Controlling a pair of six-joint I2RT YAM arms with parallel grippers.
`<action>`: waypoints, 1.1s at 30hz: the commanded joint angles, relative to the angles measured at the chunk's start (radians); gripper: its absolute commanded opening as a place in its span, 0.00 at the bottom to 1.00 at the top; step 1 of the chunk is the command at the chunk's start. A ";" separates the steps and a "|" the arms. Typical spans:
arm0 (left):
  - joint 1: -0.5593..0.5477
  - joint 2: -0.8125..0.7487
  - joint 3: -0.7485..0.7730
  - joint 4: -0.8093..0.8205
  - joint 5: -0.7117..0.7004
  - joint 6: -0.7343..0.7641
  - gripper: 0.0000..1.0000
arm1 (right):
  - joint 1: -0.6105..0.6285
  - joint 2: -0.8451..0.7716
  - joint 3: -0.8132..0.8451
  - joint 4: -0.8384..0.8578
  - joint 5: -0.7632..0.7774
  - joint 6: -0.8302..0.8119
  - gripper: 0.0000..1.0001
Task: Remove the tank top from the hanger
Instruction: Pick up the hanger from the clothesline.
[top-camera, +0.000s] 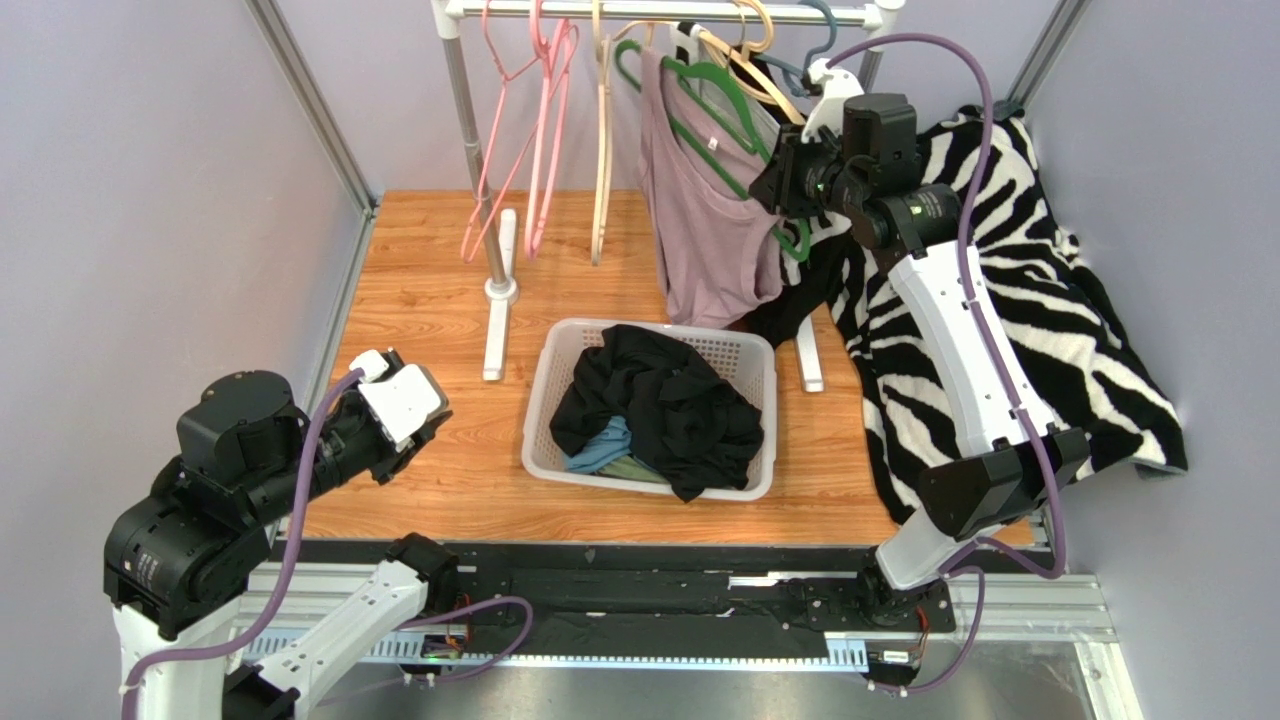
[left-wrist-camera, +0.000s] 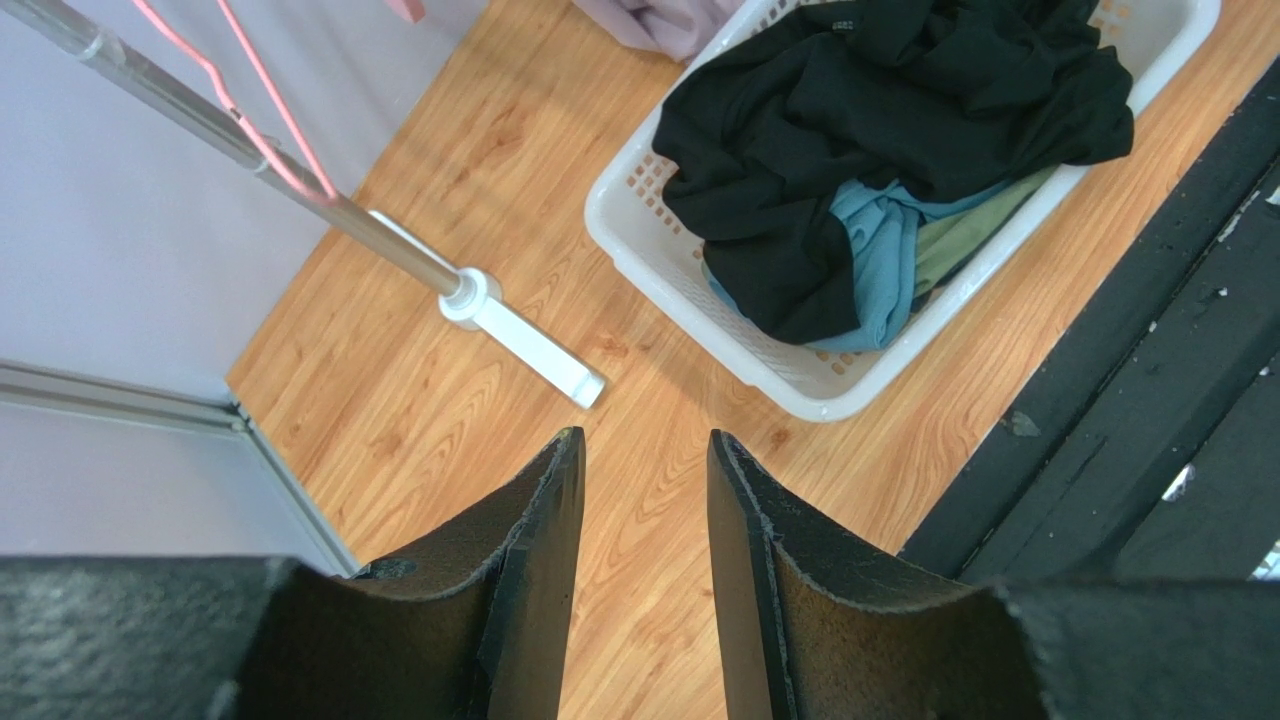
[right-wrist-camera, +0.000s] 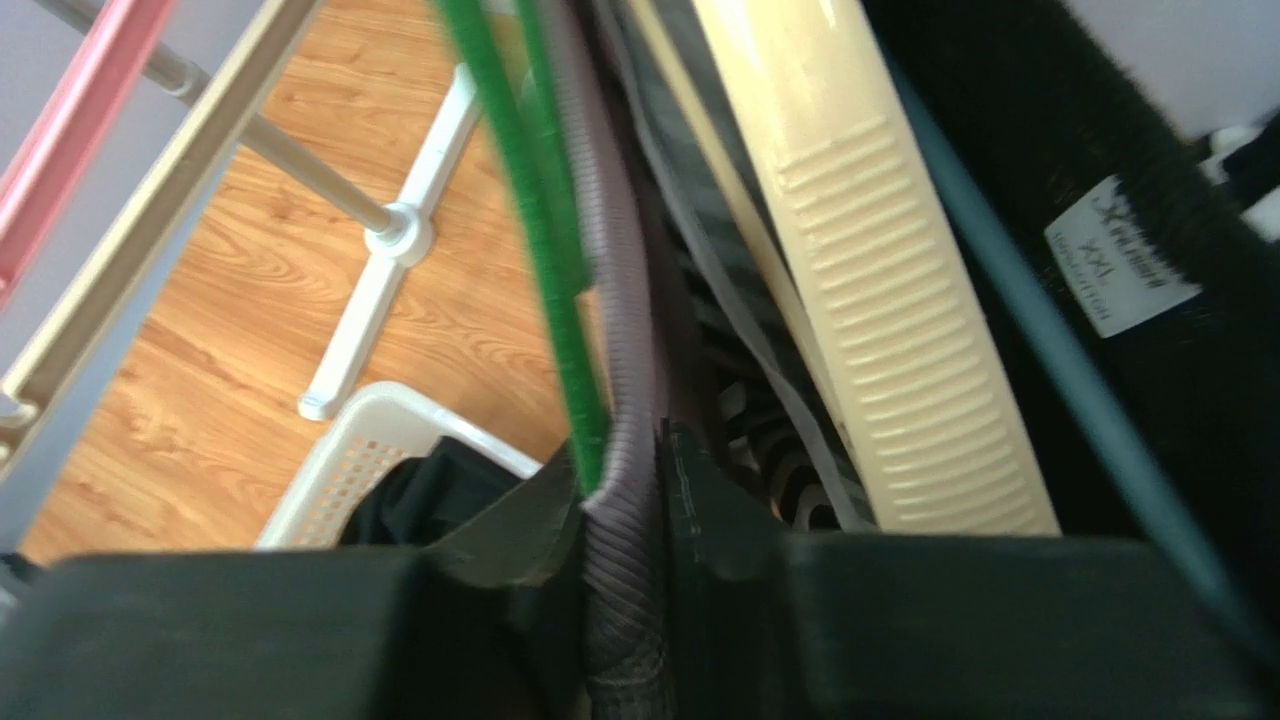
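The mauve tank top (top-camera: 706, 195) hangs on a green hanger (top-camera: 706, 105) from the rack rail (top-camera: 661, 12), behind the white basket (top-camera: 564, 353), with its hem just above the basket's far rim. The right gripper (top-camera: 784, 177) is raised behind the basket and to its right, at the garment's shoulder. In the wrist view its jaws are pressed together on the ribbed mauve strap (right-wrist-camera: 624, 345), beside the green hanger wire. A cream hanger (right-wrist-camera: 872, 300) runs just to the right of that grip. The left gripper (left-wrist-camera: 643, 438) hovers above the wooden tabletop to the left of the basket, jaws apart and holding nothing. Dark clothes (top-camera: 661, 405) are heaped inside the basket.
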 joint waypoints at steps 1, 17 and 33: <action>0.008 0.008 0.009 0.013 0.023 -0.021 0.44 | 0.028 -0.066 -0.023 0.061 0.021 -0.006 0.12; 0.014 0.000 0.006 0.008 0.029 -0.022 0.44 | 0.097 -0.058 0.196 0.127 0.142 -0.032 0.00; 0.023 -0.007 0.015 0.013 0.034 -0.033 0.45 | 0.203 -0.165 0.049 -0.011 0.122 -0.079 0.00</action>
